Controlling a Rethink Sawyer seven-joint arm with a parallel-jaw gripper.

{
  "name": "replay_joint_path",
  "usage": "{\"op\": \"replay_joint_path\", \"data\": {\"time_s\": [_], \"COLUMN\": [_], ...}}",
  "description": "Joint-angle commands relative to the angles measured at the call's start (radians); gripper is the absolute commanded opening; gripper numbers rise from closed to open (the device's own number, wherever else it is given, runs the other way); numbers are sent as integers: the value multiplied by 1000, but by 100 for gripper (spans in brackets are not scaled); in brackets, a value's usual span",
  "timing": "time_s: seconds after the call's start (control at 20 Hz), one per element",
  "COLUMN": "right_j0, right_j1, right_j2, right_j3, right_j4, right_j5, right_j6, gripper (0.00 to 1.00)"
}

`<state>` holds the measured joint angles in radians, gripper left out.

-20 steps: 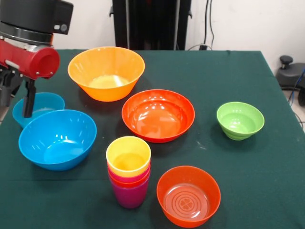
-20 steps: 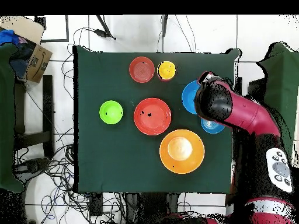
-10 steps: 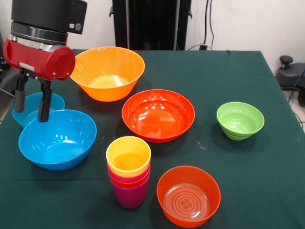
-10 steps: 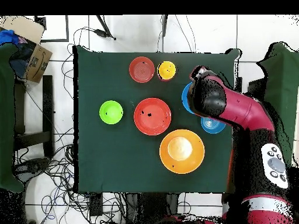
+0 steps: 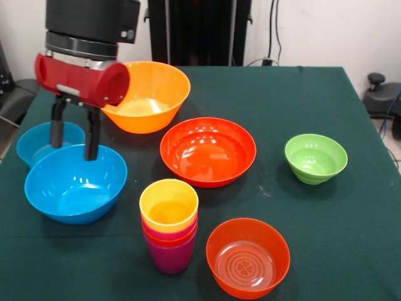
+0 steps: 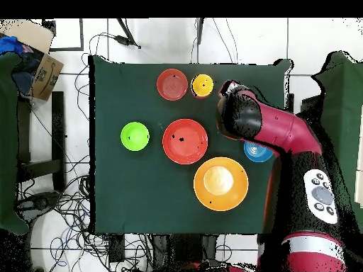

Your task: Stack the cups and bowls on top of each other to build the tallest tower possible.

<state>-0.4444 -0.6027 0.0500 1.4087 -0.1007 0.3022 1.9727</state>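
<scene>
At the upper left of the front view the red and black arm blocks the left rim of the large orange-yellow bowl, and its gripper hangs with fingers spread apart, empty, over the near rim of the large blue bowl, the small blue bowl just behind. The red-orange bowl sits at centre, the green bowl right. Low in the frame, the tower stands beside the translucent orange bowl.
</scene>
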Motion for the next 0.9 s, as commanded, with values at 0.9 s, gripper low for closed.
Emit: {"op": "replay_joint_path", "data": {"time_s": [0.9], "right_j0": [107], "right_j1": [-4], "right_j2": [-26], "right_j3": [38], "right_j4": [-24], "right_j5": [198], "right_j6": [39], "gripper": [100]}}
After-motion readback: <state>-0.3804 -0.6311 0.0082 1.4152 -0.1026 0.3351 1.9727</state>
